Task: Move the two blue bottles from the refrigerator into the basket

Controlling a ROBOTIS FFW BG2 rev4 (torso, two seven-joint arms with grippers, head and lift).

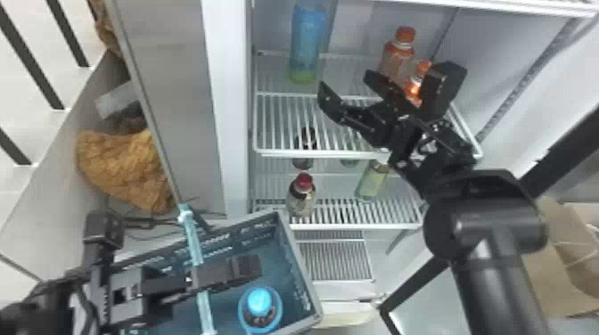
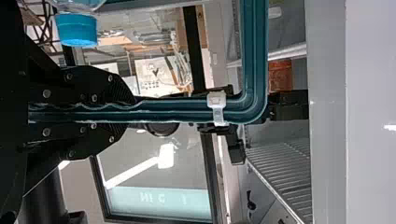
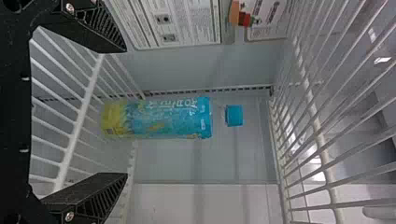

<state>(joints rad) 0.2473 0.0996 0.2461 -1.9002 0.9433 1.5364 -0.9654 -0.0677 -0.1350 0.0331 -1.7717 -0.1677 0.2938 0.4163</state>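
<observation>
One blue bottle (image 1: 306, 42) stands upright at the left of the refrigerator's upper shelf; the right wrist view shows this blue bottle (image 3: 163, 117) beyond the fingers. My right gripper (image 1: 350, 87) is open in front of the shelf, a little right of that bottle; the right gripper (image 3: 122, 112) has nothing between its fingertips. Another blue-capped bottle (image 1: 259, 300) stands inside the blue basket (image 1: 307, 285), and its cap (image 2: 77, 30) shows in the left wrist view. At the basket's left part is my left gripper (image 1: 245, 267); the left gripper (image 2: 130, 109) is shut on the basket's handle.
Orange-capped bottles (image 1: 396, 55) stand on the same shelf, behind the right gripper. Lower down are a red-capped bottle (image 1: 301, 196) and a yellow-green bottle (image 1: 372, 180). The wire shelf's front edge (image 1: 312, 153) runs below the right gripper. The refrigerator's side wall (image 1: 227, 111) rises at left.
</observation>
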